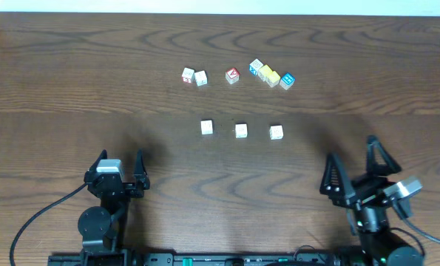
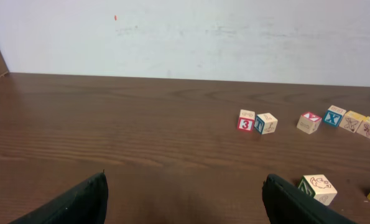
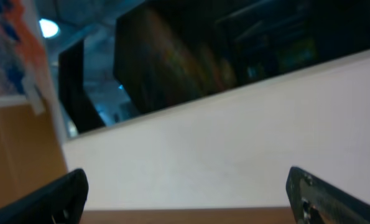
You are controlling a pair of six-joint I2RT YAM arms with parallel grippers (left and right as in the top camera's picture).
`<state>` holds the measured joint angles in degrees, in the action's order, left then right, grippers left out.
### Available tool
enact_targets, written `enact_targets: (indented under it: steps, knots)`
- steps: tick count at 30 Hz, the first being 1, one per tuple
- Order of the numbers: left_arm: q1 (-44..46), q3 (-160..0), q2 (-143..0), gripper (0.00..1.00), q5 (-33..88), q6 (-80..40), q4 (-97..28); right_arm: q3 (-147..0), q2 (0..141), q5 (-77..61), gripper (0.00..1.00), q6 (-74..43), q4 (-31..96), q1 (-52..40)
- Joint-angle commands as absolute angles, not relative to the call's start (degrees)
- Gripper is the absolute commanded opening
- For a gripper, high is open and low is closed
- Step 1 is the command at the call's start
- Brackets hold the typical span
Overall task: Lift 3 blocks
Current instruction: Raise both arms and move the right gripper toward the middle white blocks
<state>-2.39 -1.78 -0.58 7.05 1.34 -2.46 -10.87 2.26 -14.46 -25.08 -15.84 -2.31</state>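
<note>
Three small white blocks lie in a row mid-table: the left block [image 1: 206, 127], the middle block [image 1: 240, 131] and the right block [image 1: 276, 132]. My left gripper [image 1: 120, 157] stands open near the front left, well short of them. My right gripper [image 1: 350, 149] is open too, at the front right. In the left wrist view the gripper [image 2: 185, 186] has only bare wood between its fingers, and the nearest block [image 2: 317, 188] shows just beyond the right finger. The right wrist view holds no block; that gripper [image 3: 188, 193] points at a pale wall.
Along the back of the table [image 1: 72, 89] sit several coloured cubes: a pair [image 1: 194, 76], a red-faced one [image 1: 232, 75], and a cluster with yellow and blue faces [image 1: 272, 74]. They also show in the left wrist view, the pair [image 2: 257, 122] leftmost.
</note>
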Motion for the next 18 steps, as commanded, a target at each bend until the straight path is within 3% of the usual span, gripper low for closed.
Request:
enact_targets:
  steps: [1,11,18]
  knots:
    - [-2.1,-0.2,-0.2,0.8,6.8,1.7,-3.5,-22.1,6.9,-11.2,0.99,-19.1,-8.6,-1.5]
    - [-2.1,-0.2,-0.2,0.8,9.4,1.6,-2.3,-57.0,40.7,-17.1,0.99,-13.7,30.5,-1.5]
    - [-2.1,-1.1,-0.2,0.8,26.0,-1.1,9.6,-66.2,55.5,-34.9,0.99,-12.8,34.3,-1.5]
